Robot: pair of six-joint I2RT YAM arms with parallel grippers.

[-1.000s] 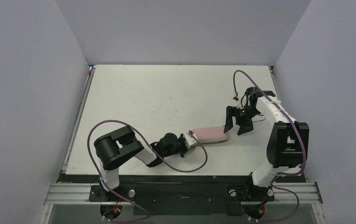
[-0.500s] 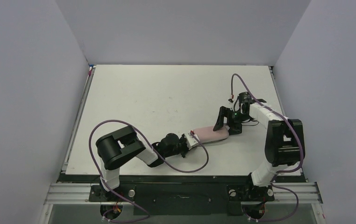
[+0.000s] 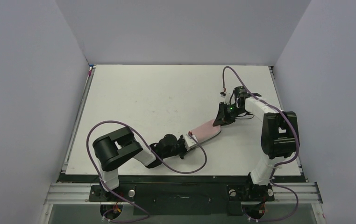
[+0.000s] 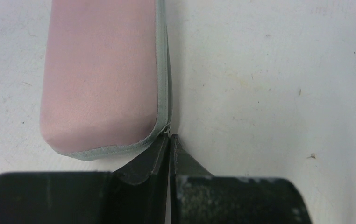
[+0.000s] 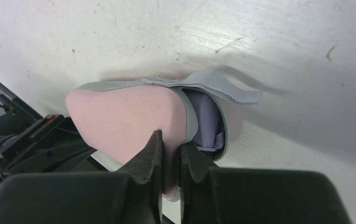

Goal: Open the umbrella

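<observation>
- White bench (image 3: 157, 93), scuffed and bounded by pale grey walls, carries everything; 2 arms reach over it from the near edge.
- Pink sleeve (image 3: 205, 130), an oblong fabric case, lies slantwise right of the bench's middle, spanning the gap between the 2 hands, its near end toward the left arm and its far end toward the right arm.
- Right hand (image 5: 169, 137) is clamped on the pink sleeve's far end, with a fold of pink cloth pinched between its 2 fingers just beside the sleeve's open mouth.
- Left hand (image 4: 169, 137) is closed, fingertips pressed together right at the near corner of the pink sleeve, touching the grey trim (image 4: 163, 93) that edges it; whether anything is caught between them I cannot tell.
- Lavender cloth of the umbrella (image 5: 209, 121) shows only in the right wrist view, tucked inside the sleeve's mouth, just beside the right hand's fingertips and not touched by them.
- Grey flap (image 5: 223, 88) of ribbed edging stands folded back above that mouth.
</observation>
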